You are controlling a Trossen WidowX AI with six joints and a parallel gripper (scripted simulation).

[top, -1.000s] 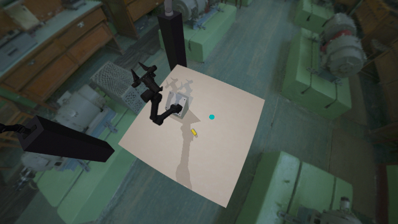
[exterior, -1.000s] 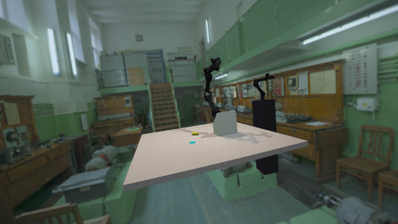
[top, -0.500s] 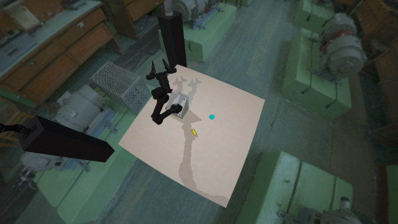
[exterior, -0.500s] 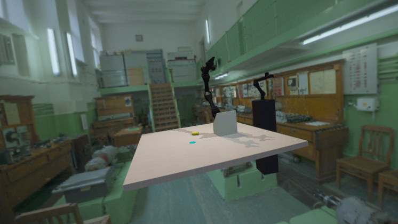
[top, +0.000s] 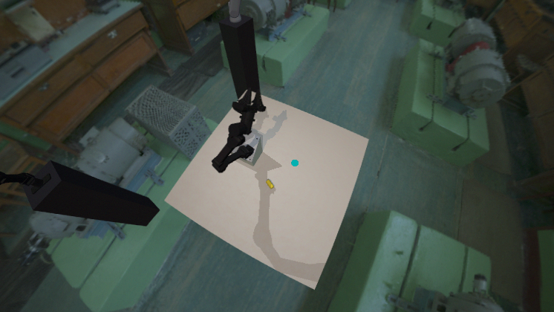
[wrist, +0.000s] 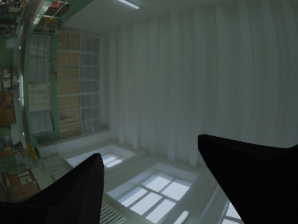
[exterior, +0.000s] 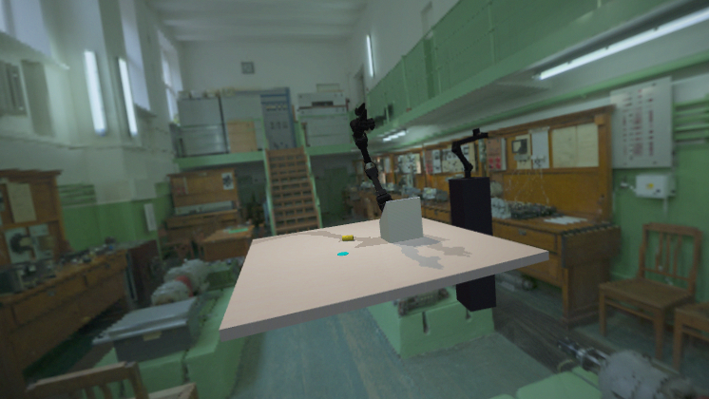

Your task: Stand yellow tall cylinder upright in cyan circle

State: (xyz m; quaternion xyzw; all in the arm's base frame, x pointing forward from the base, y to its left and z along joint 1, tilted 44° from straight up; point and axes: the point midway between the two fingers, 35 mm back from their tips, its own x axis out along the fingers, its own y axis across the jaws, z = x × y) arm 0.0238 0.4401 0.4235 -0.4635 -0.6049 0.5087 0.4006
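Note:
The yellow tall cylinder (top: pixel 269 183) (exterior: pixel 347 237) lies on its side on the pale table (top: pixel 310 217) (exterior: pixel 297 282). The cyan circle (top: pixel 294 163) (exterior: pixel 342 254) is a flat disc on the table a short way from the cylinder, and nothing stands on it. My gripper (top: pixel 253 93) (exterior: pixel 366 109) (wrist: pixel 150 151) is raised high above the table, far from both. Its two dark fingers stand apart in the wrist view with nothing between them. The wrist view shows ceiling and windows, not the cylinder or the circle.
A grey slanted block (top: pixel 258 152) (exterior: pixel 401 220) stands on the table at the arm's base. Two dark pillars stand beyond the table's edges in the top view, one at the top (top: pixel 242 58) and one at the left (top: pixel 93 197). The arm's shadow crosses the table near the cylinder.

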